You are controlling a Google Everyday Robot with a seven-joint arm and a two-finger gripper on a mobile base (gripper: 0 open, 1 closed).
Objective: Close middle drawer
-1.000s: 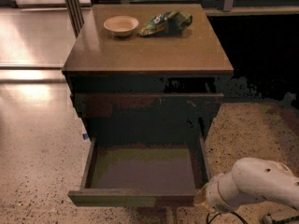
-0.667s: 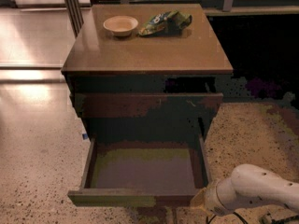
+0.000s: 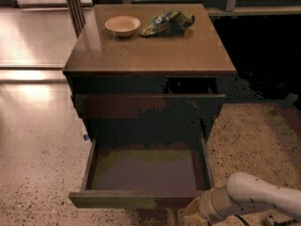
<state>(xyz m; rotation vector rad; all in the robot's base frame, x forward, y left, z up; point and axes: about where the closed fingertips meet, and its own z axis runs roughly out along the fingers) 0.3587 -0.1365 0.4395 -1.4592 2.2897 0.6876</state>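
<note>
The middle drawer (image 3: 146, 171) is pulled far out of the dark-brown cabinet (image 3: 150, 55), and its grey-brown inner floor is bare. Its plain front (image 3: 136, 199) faces the camera near the bottom of the view. My white arm (image 3: 263, 194) reaches in from the bottom right. My gripper (image 3: 189, 215) is low at the frame's bottom edge, just below the right end of the drawer front and close to it. Contact cannot be told. The drawer above (image 3: 148, 105) stands slightly out.
On the cabinet top are a small pale bowl (image 3: 122, 25) and a green snack bag (image 3: 167, 22). Speckled floor (image 3: 42, 173) lies to the left and right of the cabinet. A dark area (image 3: 263, 55) is behind at right.
My arm has sunk lower in the view and its gripper end has moved left, closer under the drawer front's right end. The drawer has not visibly moved.
</note>
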